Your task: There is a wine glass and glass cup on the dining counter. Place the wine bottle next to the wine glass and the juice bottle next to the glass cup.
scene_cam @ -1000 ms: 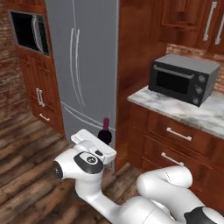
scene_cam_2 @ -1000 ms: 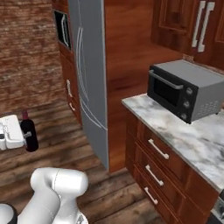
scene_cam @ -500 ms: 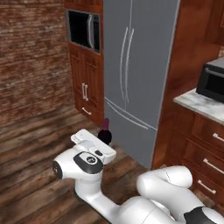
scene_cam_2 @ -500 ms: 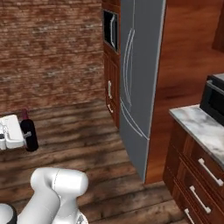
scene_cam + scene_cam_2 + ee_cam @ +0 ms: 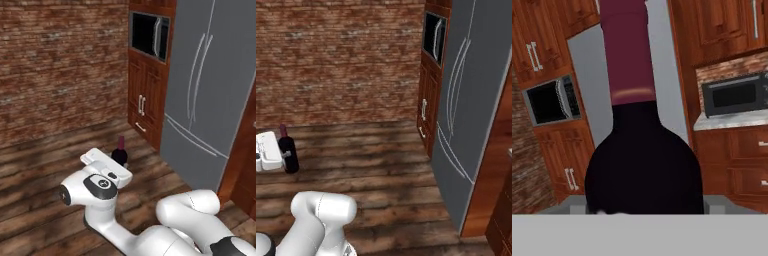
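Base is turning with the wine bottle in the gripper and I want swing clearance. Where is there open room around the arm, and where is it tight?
Open wood floor runs from the gripper, shut on the wine bottle, out to the brick wall. Tight side: the grey fridge and the wood cabinet with the built-in microwave.

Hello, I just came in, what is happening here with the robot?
The robot arm is carrying the wine bottle in its pincer, upright and well above the wooden floor. The hand view looks straight at the bottle's dark body and dark-red neck. Around it stand a brick wall, a grey refrigerator and a built-in microwave. The bottle is not yet set down anywhere.
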